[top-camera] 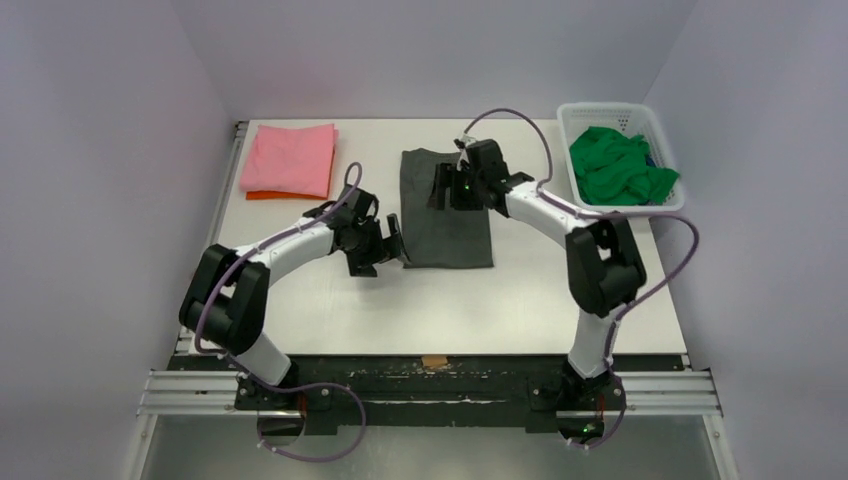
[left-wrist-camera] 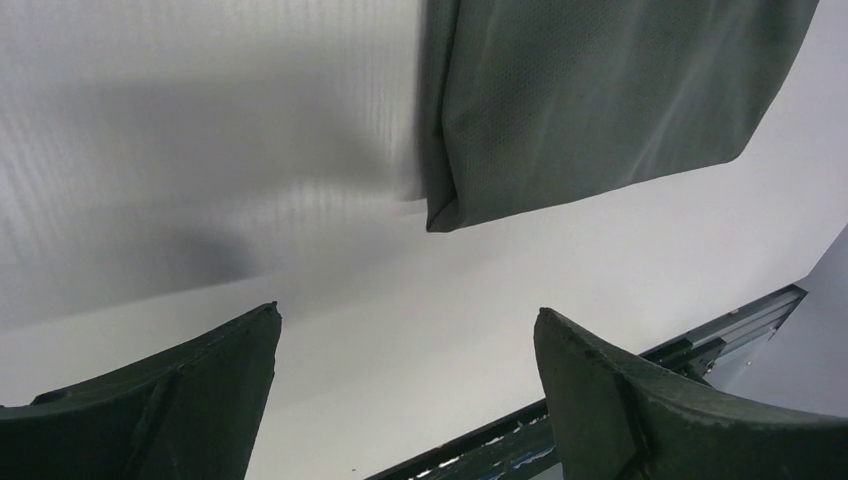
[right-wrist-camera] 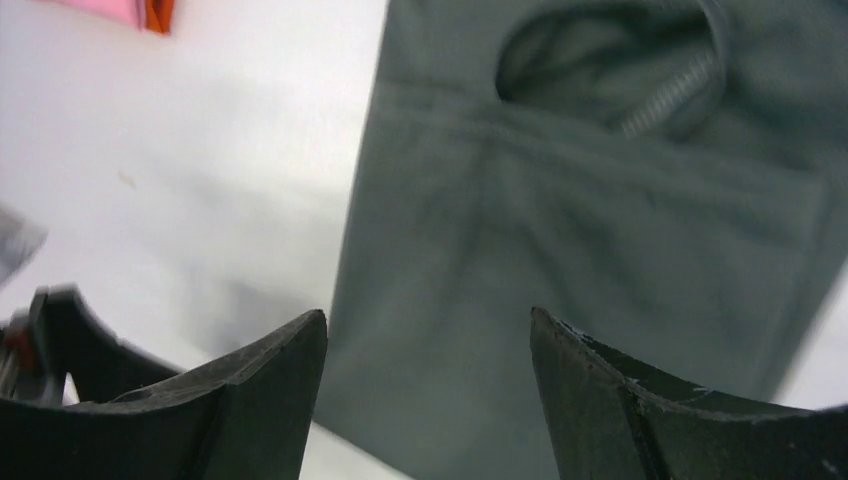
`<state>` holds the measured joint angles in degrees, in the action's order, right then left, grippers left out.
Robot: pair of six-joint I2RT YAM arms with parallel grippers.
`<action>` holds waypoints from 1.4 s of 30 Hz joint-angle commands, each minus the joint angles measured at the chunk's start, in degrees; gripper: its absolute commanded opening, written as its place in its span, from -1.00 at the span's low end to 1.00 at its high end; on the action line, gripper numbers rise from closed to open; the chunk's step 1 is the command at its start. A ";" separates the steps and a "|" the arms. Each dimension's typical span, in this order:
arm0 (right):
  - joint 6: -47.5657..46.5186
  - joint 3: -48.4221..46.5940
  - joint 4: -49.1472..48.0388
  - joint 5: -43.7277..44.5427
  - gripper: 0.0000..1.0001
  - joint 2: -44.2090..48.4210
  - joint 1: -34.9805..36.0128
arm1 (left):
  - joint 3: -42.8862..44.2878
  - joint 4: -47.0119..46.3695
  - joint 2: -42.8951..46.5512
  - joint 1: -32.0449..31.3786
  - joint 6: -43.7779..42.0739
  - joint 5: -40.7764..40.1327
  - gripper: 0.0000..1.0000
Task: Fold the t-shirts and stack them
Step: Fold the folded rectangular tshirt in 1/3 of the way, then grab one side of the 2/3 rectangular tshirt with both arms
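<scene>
From above, we see the dark grey shirt [top-camera: 450,242] lying flat in a long folded rectangle near the middle of the table [top-camera: 450,310], its collar end toward the far side. The left fingers [top-camera: 398,240] sit just beside the shirt's near left edge, and the right fingers [top-camera: 442,188] hang over its far half. A folded pink shirt [top-camera: 290,158] lies at the far left corner on top of an orange shirt [top-camera: 268,195], of which only a thin strip shows. A green shirt [top-camera: 615,165] is bunched in the white basket [top-camera: 600,112] at the far right. From the left wrist, we see the left fingers [left-wrist-camera: 190,400] spread wide apart with nothing between them, only bare table [left-wrist-camera: 200,150]. A folded corner of the grey shirt [left-wrist-camera: 600,100] lies ahead of them, apart from both tips. From the right wrist, the right fingers [right-wrist-camera: 640,400] also stand apart and hold nothing. The grey shirt [right-wrist-camera: 600,220] fills most of that view below them, its round neck opening at the top. The tips do not touch the cloth. Slivers of the pink shirt [right-wrist-camera: 100,8] and the orange shirt [right-wrist-camera: 158,14] show in the upper left corner.
</scene>
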<state>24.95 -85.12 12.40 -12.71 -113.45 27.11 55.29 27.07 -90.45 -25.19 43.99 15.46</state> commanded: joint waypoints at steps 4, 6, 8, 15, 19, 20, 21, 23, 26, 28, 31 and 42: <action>3.92 25.38 0.12 11.93 0.48 24.84 -1.72 | 5.73 -3.53 -6.51 -1.81 0.63 2.44 0.66; 6.60 31.65 0.00 10.89 0.47 28.77 -3.94 | 6.37 -3.94 -8.19 -2.16 0.66 2.95 0.56; 9.05 36.43 -0.30 10.01 0.45 31.44 -6.07 | 7.13 -4.04 -10.00 -2.56 0.66 3.03 0.42; 10.60 40.83 -2.22 6.21 0.17 31.33 -7.67 | 10.04 -3.94 -14.66 -3.74 0.49 4.21 -0.16; 10.90 41.00 -3.41 4.98 0.05 27.80 -7.67 | 11.17 -3.74 -16.60 -3.82 0.36 3.80 -0.31; 11.03 40.93 -3.78 4.55 0.03 26.95 -7.70 | 11.69 -3.43 -17.27 -3.81 0.25 3.57 -0.37; 11.06 40.84 -4.11 4.12 -0.01 26.04 -7.66 | 12.30 -3.04 -18.03 -3.87 0.10 3.53 -0.43; 11.02 40.59 -4.21 3.59 -0.08 24.70 -7.67 | 13.16 -2.63 -19.35 -3.88 -0.12 3.44 -0.54; 11.04 40.57 -4.13 3.57 -0.20 23.36 -7.68 | 13.87 -1.90 -20.57 -3.88 -0.30 2.81 -0.99; 10.95 40.75 -3.99 3.49 -0.30 23.11 -7.67 | 13.90 -1.65 -20.66 -3.84 -0.69 2.65 -1.00; 10.79 41.36 -4.21 2.56 -0.67 22.97 -7.61 | 12.38 -2.68 -19.28 -3.87 -1.16 2.36 -1.00; 9.60 47.82 1.96 -4.01 -1.00 35.81 -5.79 | -3.26 -10.18 -2.74 -7.48 -1.42 5.21 -1.00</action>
<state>35.73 -40.07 10.24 -11.97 -84.64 19.55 57.82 20.25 -101.41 -30.09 43.62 18.68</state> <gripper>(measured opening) 0.007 0.027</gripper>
